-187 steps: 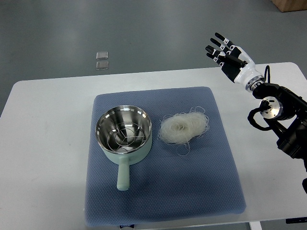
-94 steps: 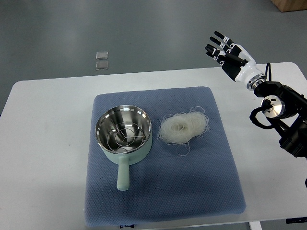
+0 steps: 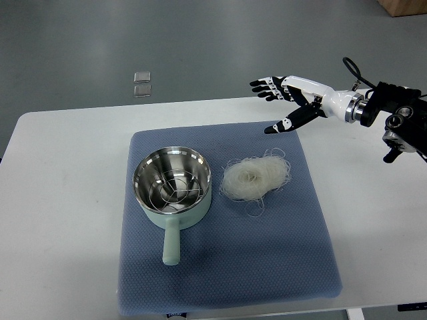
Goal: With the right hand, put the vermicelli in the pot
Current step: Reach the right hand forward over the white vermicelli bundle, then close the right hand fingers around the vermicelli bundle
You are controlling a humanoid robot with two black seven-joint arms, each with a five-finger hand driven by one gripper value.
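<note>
A pale nest of vermicelli (image 3: 254,177) lies on the blue mat (image 3: 227,267), just right of the pot. The pot (image 3: 172,185) is mint green with a steel inside, a wire rack in its bottom and its handle toward the near edge. My right hand (image 3: 275,101) reaches in from the right, level above the mat's far right corner. Its fingers are spread and hold nothing. It hovers beyond and slightly right of the vermicelli, not touching it.
The mat lies on a white table (image 3: 60,187). Two small clear squares (image 3: 141,83) rest on the grey floor beyond the table's far edge. The right forearm and its black joints (image 3: 393,117) hang over the table's right end.
My right hand has swung from upright at the far right down and leftward. It now lies level over the mat's far right corner, closer to the vermicelli.
</note>
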